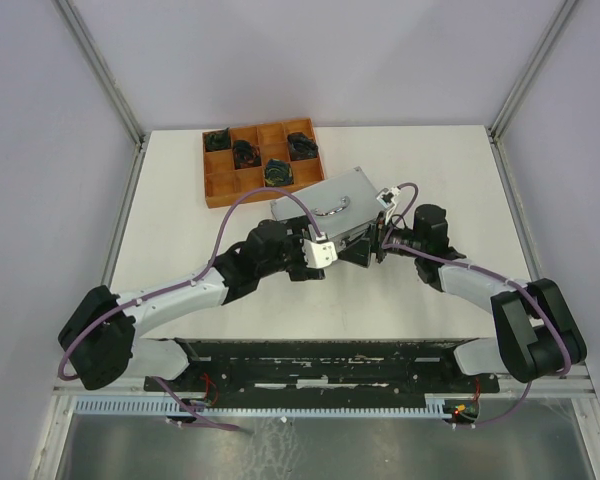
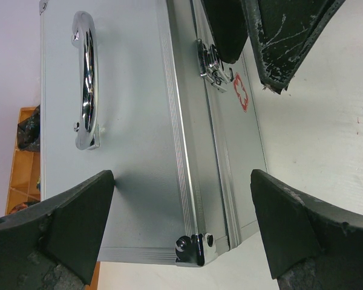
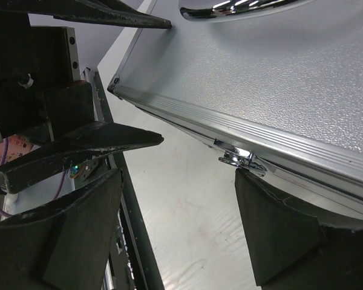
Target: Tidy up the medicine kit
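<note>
Silver-grey aluminium, the medicine kit (image 1: 325, 200) lies lid up around the middle of the table (image 1: 180, 240), turned slightly askew, just near and right of the brown wooden tray (image 1: 260, 160). Both arms meet at its near face. The left gripper (image 2: 181, 175) stands spread wide and holds nothing; in its wrist view one finger hangs over the lid near the chrome handle (image 2: 86, 84) and the other over bare table, so the kit's corner sits between them. The right gripper (image 3: 178, 175) is also parted and empty, with one fingertip (image 3: 248, 181) right under the front latch (image 3: 239, 158); whether it touches cannot be told. The small red mark (image 2: 241, 92) shows beside the latch on the front face. From above, the two grippers merge into one dark mass that hides the kit's front. The handle is cut off in the right wrist view, the kit's contents are hidden, and the dark items in the tray are too small to identify.
</note>
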